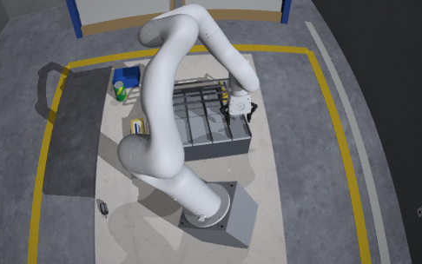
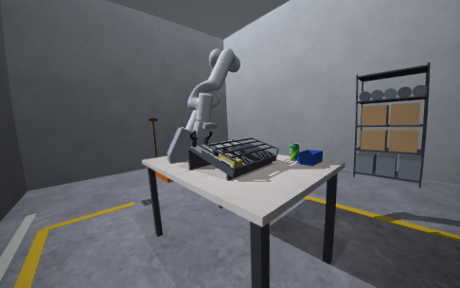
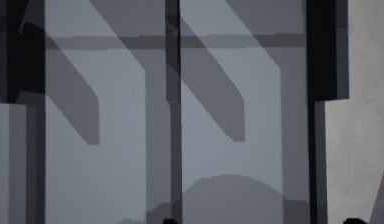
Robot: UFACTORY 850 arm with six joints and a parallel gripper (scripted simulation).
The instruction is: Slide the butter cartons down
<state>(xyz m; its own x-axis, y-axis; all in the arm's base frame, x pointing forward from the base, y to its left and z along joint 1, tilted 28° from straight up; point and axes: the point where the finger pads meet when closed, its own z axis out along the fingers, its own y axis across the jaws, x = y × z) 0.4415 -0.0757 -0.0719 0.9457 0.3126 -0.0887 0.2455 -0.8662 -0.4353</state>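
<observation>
The grey shelf (image 1: 211,117) with five sloped lanes stands mid-table, its high end towards the robot's base. My gripper (image 1: 238,114) is open and empty above the upper part of the rightmost lane. It also shows in the side view (image 2: 201,137). In the wrist view my fingers straddle the rightmost lane over bare lane floor. One yellow butter carton (image 1: 222,89) sits at the low end of the right side of the shelf, and it shows at the stop in the side view (image 2: 230,161). Another carton (image 1: 138,126) lies on the table left of the shelf. A third is hidden.
A green can (image 1: 120,91) and a blue bin (image 1: 126,76) stand at the table's far left corner. My own arm crosses over the left lanes. The robot's pedestal (image 1: 220,213) stands at the near end. A storage rack (image 2: 391,125) stands by the wall.
</observation>
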